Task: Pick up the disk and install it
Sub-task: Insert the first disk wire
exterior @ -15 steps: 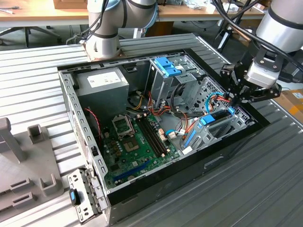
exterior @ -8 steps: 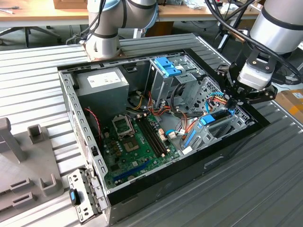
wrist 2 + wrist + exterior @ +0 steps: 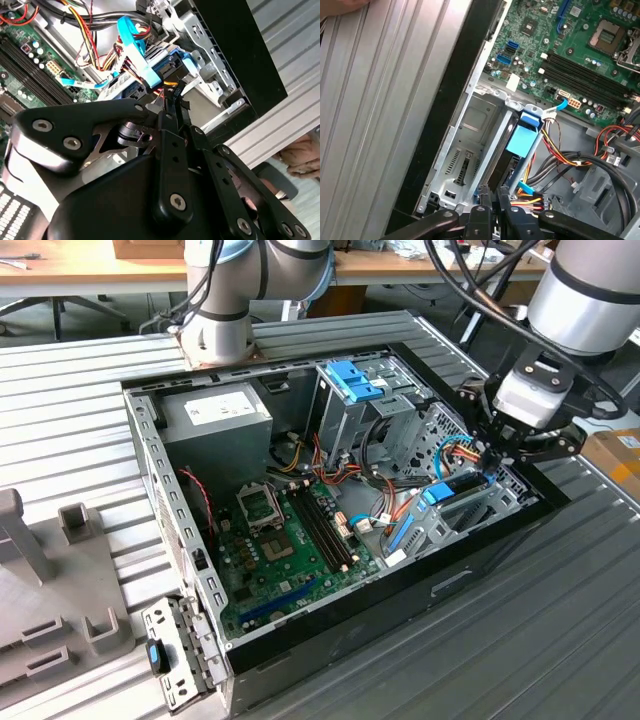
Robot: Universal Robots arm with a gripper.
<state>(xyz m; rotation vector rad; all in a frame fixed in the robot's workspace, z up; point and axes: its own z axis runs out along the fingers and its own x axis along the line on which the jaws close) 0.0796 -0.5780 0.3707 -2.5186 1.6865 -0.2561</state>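
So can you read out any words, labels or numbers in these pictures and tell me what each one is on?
None can be read out.
White sticker on the grey power supply: print too small to read.
Green circuit board: white markings too small to read.
White tag on the board's edge: no legible print.
The disk: no readable label on its visible face.

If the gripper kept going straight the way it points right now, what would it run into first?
Most likely the disk. In the first wrist view the gripper sits right at the disk's near end, where it stands on edge in the silver drive bay. Whether they already touch is unclear.
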